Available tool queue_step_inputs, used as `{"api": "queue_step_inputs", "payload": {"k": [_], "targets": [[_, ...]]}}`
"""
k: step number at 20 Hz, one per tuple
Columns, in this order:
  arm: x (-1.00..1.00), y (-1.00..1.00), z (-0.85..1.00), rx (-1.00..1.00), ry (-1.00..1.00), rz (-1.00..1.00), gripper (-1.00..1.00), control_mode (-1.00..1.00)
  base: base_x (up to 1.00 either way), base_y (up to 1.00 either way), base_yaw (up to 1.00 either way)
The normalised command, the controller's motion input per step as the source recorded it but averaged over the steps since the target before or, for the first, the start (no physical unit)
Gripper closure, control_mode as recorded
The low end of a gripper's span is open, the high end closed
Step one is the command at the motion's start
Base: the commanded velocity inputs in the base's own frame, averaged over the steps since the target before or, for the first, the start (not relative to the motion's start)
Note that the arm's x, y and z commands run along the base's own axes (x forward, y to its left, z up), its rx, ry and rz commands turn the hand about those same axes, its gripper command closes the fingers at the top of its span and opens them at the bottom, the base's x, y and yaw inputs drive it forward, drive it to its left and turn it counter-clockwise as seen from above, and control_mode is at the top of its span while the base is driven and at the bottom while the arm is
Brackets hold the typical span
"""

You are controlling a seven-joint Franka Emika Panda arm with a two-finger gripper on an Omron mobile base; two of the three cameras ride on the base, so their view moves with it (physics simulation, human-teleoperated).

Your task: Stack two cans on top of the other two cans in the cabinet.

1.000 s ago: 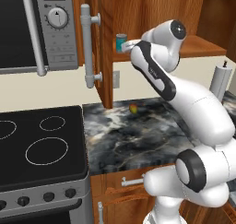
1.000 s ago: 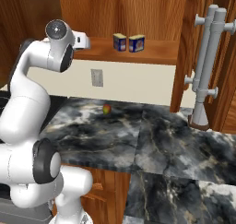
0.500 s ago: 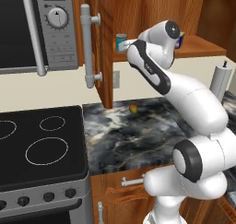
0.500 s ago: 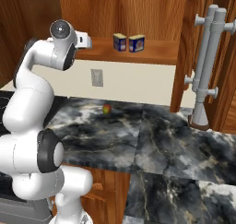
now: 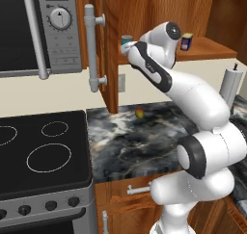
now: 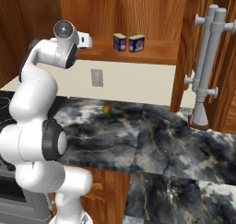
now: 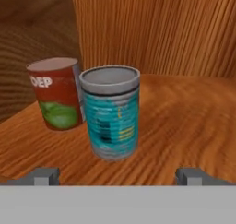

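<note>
My jaws gape wide before the teal-labelled metal can (image 7: 110,112); I might knock the red-labelled can (image 7: 56,93) just beside it.

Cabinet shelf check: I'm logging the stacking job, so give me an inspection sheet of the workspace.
Surface: wooden cabinet shelf, all cans upright, none stacked.
Job's things: teal-labelled metal can nearest the hand, red can with green picture close behind it; two blue-labelled cans side by side further along.
Clutter: small red-and-yellow fruit on the marble counter.
Grippers: gripper open, empty.
Cables: nothing seen.
Surroundings: grey microwave, black cooktop.
</note>
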Motion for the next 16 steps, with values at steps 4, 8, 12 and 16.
{"api": "queue_step_inputs", "payload": {"k": [4, 8, 12, 16], "targets": [[0.24, 0.06, -0.02, 0.0, 0.1, 0.0, -1.0, -1.0, 0.0, 0.0, 0.0], [0.22, 0.07, 0.0, 0.0, 0.09, 0.01, -1.0, -1.0, 0.0, 0.0, 0.0], [0.21, 0.06, -0.02, 0.0, 0.04, 0.06, -1.0, -1.0, 0.0, 0.0, 0.0], [0.19, 0.08, -0.06, 0.0, 0.0, 0.08, -1.0, -1.0, 0.0, 0.0, 0.0]]}}
